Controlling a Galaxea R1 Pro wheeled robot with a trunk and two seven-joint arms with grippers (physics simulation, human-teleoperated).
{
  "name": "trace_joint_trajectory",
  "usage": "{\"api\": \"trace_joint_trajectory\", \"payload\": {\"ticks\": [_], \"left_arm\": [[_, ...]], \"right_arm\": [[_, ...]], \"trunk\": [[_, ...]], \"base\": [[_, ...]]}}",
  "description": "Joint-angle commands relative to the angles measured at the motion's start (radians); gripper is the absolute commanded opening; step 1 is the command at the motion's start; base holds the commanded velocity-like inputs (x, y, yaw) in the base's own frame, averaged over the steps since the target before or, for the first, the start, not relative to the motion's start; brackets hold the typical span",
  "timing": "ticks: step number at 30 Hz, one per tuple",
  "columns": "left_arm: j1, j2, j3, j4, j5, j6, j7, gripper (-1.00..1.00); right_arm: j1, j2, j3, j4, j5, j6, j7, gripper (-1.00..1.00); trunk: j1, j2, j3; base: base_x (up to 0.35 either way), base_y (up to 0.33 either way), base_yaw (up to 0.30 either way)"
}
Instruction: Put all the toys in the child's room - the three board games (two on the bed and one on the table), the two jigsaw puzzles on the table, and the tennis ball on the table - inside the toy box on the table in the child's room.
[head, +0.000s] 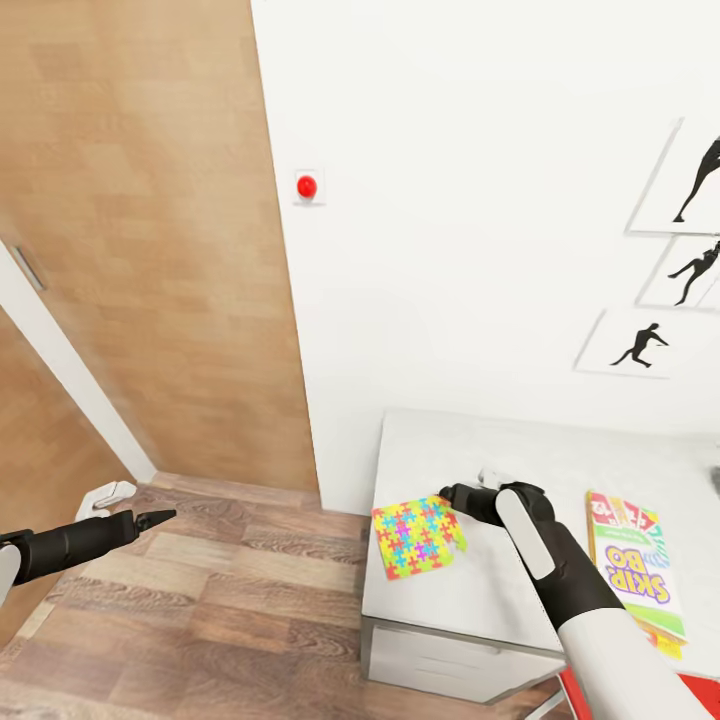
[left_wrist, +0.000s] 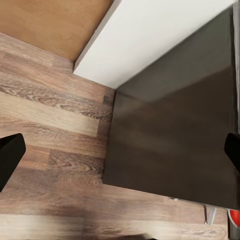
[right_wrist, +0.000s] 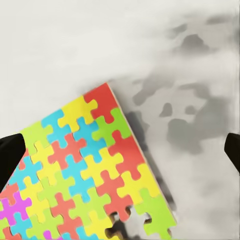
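Wood planks lie under the left gripper (head: 150, 505), its jaws wide and empty. One puzzle (head: 418, 536) overhangs the table's (head: 470, 600) corner, the right gripper (head: 447, 494) spread wide just above it; one SKIP BO box (head: 635, 570) beyond. Three silhouettes (head: 642, 345) hang on the wall.

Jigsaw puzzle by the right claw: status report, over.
Right claw open, at the jigsaw puzzle's edge, not gripping. Puzzle flat at the table corner. Left claw open, empty, over the floor. SKIP BO box beside the right arm.
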Motion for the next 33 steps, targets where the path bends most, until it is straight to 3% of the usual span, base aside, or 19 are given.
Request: {"api": "trace_joint_trajectory", "payload": {"ticks": [1, 14, 23, 33], "left_arm": [[-0.001, 0.0, 0.001, 0.0, -0.003, 0.005, -0.01, 1.0], [-0.001, 0.001, 0.001, 0.0, -0.003, 0.005, -0.021, 1.0], [-0.001, 0.001, 0.001, 0.0, -0.003, 0.005, -0.021, 1.0], [-0.001, 0.001, 0.001, 0.0, -0.003, 0.005, -0.02, 1.0]], "right_arm": [[-0.001, -0.002, 0.003, -0.001, -0.011, 0.001, -0.01, 1.0], [-0.001, -0.002, 0.003, -0.001, -0.014, 0.007, -0.009, 1.0], [-0.001, -0.002, 0.002, 0.023, -0.011, 0.003, 0.058, 1.0], [-0.001, -0.002, 0.002, 0.068, -0.009, 0.0, 0.069, 1.0]], "trunk": [[0.001, -0.002, -0.002], [0.001, -0.002, 0.004], [0.001, -0.002, 0.004], [0.001, -0.002, 0.004]], "base": [[0.0, -0.05, -0.096], [0.0, 0.021, -0.105], [0.0, 0.083, -0.003], [0.0, 0.037, 0.0]]}}
